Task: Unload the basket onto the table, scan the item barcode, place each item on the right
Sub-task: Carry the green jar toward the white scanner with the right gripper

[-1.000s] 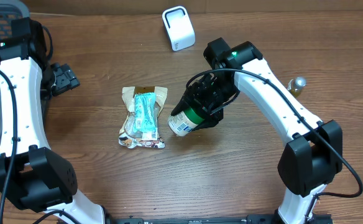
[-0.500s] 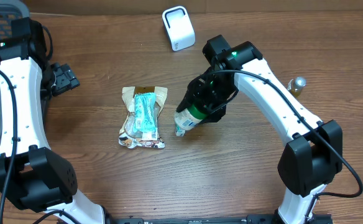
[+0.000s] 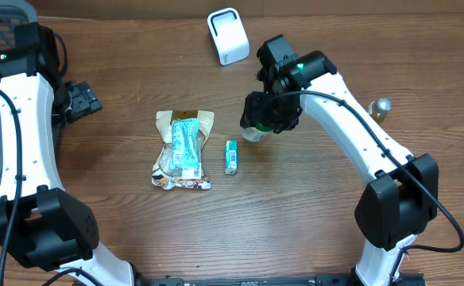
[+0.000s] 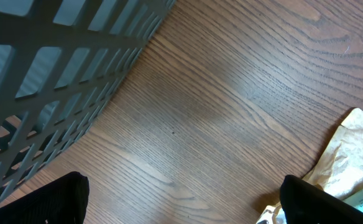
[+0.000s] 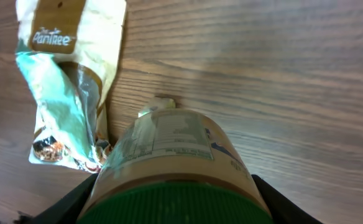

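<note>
My right gripper [image 3: 268, 117] is shut on a jar [image 3: 254, 132] with a green lid and a pale printed label. It holds the jar by the lid end, above the table and just right of a snack bag [image 3: 183, 148]. In the right wrist view the jar [image 5: 169, 149] fills the space between the black fingers [image 5: 76, 199], its label side facing the camera and the bag [image 5: 63, 81] behind it. A white scanner [image 3: 228, 36] stands at the back of the table. My left gripper [image 3: 77, 99] hangs open at the far left with nothing in it.
A small teal packet [image 3: 231, 156] lies on the table right of the bag. A grey mesh basket [image 3: 1, 16] sits at the back left, close to the left gripper [image 4: 181, 199]. A small bottle [image 3: 379, 107] stands at the right.
The right arm has swung the jar down and toward the back, turning it more upright under the gripper. The small teal packet now shows where the jar was. The left arm has not moved.
</note>
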Robot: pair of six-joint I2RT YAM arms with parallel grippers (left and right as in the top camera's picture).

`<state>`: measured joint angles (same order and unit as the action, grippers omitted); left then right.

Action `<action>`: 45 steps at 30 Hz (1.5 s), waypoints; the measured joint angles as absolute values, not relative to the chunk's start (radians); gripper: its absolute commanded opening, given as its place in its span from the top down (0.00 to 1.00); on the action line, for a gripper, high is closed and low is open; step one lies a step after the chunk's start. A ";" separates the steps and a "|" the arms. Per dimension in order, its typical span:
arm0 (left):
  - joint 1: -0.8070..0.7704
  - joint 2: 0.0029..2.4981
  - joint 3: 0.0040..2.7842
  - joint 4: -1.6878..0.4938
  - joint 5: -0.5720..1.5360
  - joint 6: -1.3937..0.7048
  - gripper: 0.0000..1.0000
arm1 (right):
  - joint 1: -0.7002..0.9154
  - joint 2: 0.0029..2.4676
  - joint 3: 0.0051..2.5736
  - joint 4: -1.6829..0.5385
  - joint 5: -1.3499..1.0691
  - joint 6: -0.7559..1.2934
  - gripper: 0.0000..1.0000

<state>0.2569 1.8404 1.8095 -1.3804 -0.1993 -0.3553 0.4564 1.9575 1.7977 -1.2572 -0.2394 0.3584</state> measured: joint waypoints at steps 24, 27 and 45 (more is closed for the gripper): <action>0.257 1.840 1.809 -1.381 -0.199 -0.355 0.00 | 0.451 2.100 2.218 -0.835 -0.109 0.287 0.66; 0.257 1.840 1.809 -1.380 -0.199 -0.355 0.00 | 0.451 2.170 2.217 -0.731 -0.065 0.287 0.65; 0.257 1.840 1.809 -1.380 -0.199 -0.355 0.00 | 0.446 2.441 2.216 -0.179 0.058 0.182 0.66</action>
<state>0.2569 1.8404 1.8091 -1.3804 -0.1993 -0.3553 0.4458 2.4409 2.2158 -0.1787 0.0578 0.1818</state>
